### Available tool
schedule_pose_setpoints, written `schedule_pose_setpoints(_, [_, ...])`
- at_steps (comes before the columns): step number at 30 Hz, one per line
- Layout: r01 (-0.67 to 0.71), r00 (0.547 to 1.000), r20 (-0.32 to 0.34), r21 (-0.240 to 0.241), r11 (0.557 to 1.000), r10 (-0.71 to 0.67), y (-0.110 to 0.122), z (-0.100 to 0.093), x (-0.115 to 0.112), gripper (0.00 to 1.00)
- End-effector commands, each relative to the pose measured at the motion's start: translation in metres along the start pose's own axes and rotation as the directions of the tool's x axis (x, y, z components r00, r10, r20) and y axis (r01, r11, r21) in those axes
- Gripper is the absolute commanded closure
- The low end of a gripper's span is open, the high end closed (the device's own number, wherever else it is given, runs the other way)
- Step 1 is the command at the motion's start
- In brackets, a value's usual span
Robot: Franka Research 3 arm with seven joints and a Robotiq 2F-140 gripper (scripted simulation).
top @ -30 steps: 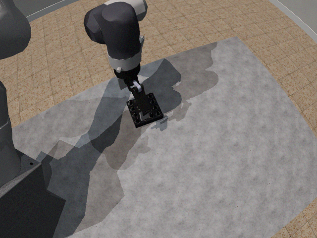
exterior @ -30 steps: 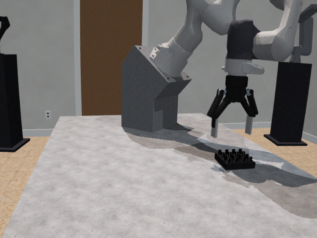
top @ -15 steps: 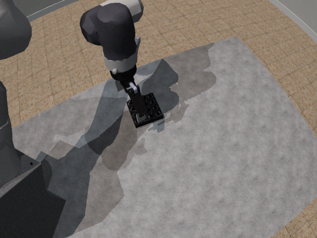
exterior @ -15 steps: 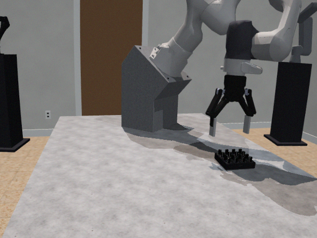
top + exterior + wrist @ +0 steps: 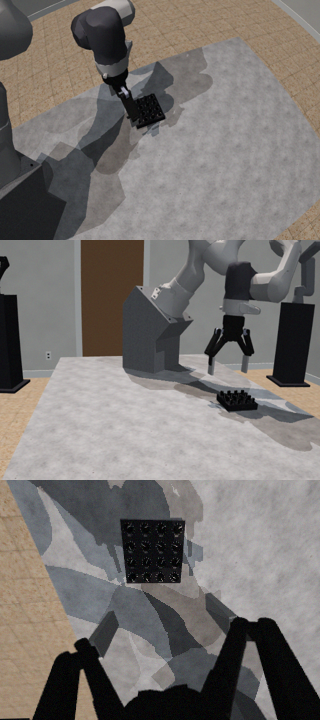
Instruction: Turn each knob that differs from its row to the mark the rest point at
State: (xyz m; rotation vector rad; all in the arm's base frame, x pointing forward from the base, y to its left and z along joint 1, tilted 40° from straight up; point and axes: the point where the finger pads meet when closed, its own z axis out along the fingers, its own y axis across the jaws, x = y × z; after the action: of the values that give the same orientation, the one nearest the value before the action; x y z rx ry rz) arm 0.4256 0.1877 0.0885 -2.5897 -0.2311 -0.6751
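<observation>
The black knob box (image 5: 152, 122) (image 5: 242, 407) (image 5: 153, 554) stands flat on the table, its knobs facing up in a four-by-four grid. In the wrist view it is above the picture's centre. The knobs (image 5: 242, 392) (image 5: 161, 529) show small pale lines and rings of marks, but the names and most line directions are too small and dark to read. My gripper (image 5: 133, 118) (image 5: 227, 373) (image 5: 160, 610) is wide open and empty, pointing down, clearly above the knobs and touching none. In the top view its near finger hides part of the box's left side.
The grey table (image 5: 219, 155) (image 5: 116, 426) carries overlapping shadows of the arm around the box. The table's edge lies beyond the box in the top view and at the left in the wrist view. The arm's grey pedestal (image 5: 139, 338) stands at the table's far side in the exterior view.
</observation>
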Motion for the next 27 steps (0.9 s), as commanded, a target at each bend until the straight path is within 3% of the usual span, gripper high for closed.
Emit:
schedule_pose_setpoints(1, [0.002,1.0,-0.011,0.023,1.0,-0.002,-0.007,0.0015,-0.0069,0.0])
schedule_pose_setpoints(27, [0.002,1.0,-0.011,0.023,1.0,-0.002,-0.0083,0.0018,-0.0134,0.0])
